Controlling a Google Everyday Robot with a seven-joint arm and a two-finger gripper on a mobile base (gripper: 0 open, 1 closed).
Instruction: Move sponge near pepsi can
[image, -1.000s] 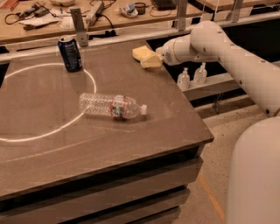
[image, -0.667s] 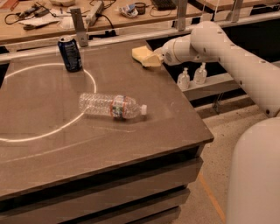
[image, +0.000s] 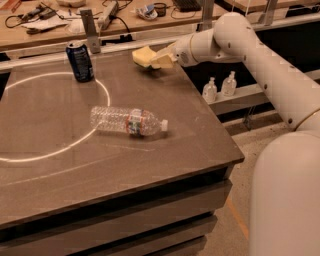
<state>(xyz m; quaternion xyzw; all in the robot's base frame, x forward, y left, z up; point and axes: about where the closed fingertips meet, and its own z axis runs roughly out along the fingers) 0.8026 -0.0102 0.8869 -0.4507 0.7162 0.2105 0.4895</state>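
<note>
Sponge (image: 141, 55), clamped in the end effector (image: 161, 60), sits at the counter's (image: 165, 165) 1 o'clock edge. Pepsi can (image: 80, 61) stands upright at 11 o'clock. A clear bottle (image: 127, 121) lies sideways mid-counter, its contents unclear.

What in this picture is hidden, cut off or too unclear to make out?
- Camera view: the right end of the sponge is covered by the gripper, which grips it at the far side of the table.
- The logo on the can is too faint to read.
- The label text on the bottle is too small.
- The robot's body is cut off by the right and bottom edges.
</note>
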